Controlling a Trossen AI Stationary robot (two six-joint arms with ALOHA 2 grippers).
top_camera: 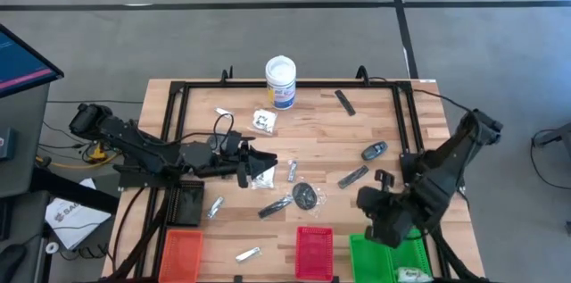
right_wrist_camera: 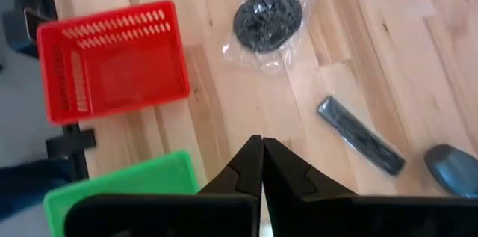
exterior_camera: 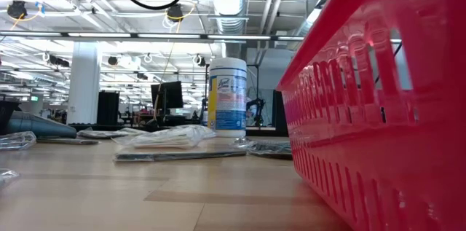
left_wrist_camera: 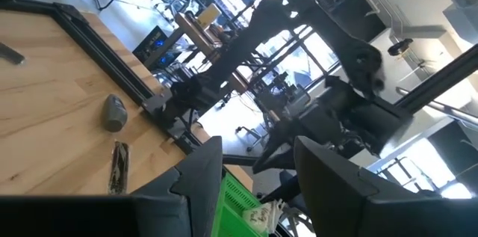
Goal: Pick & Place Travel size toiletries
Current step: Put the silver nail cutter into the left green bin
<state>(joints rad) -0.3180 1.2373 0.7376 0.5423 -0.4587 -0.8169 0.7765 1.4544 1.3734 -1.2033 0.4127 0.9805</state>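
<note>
My right gripper (right_wrist_camera: pixel 261 164) is pinched shut on nothing above the green tray (top_camera: pixel 390 261). The nearest toiletry, a slim black stick (right_wrist_camera: pixel 361 145), lies on bare wood just beyond my fingertips, toward the table's far right, its long axis diagonal. My left gripper (top_camera: pixel 252 166), part open at table centre, is farther from it.

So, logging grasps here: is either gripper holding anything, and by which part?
Nothing is held. The right gripper is shut with nothing between its fingers; the left gripper is open, its gap empty.

Red slotted tray (right_wrist_camera: pixel 112 54); green tray (top_camera: pixel 393 258); orange tray (top_camera: pixel 181 252); white tub w/ blue label (exterior_camera: pixel 227 98); black disc in clear packet (right_wrist_camera: pixel 267 18); light wood table (top_camera: pixel 321 145).
</note>
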